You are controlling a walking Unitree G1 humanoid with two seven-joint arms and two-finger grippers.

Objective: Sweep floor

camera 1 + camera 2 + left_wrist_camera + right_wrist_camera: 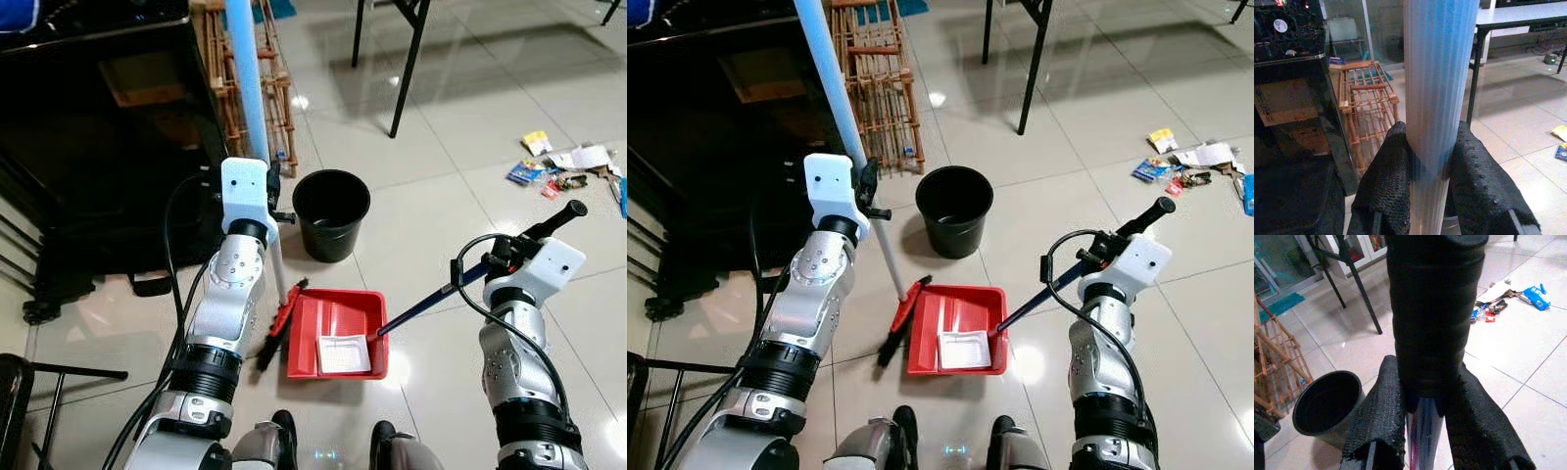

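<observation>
Red dustpan (pixel 338 331) touches bucket's (pixel 331 212) shadow.

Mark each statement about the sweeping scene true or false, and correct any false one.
1. The left hand grips the broom handle. True.
2. The red dustpan holds a white piece of paper. True.
3. The black bin lies tipped on its side. False: it stands upright.
4. The litter pile is inside the dustpan. False: it lies on the tiles, far from it.
5. The right hand holds the dustpan handle. True.
</observation>
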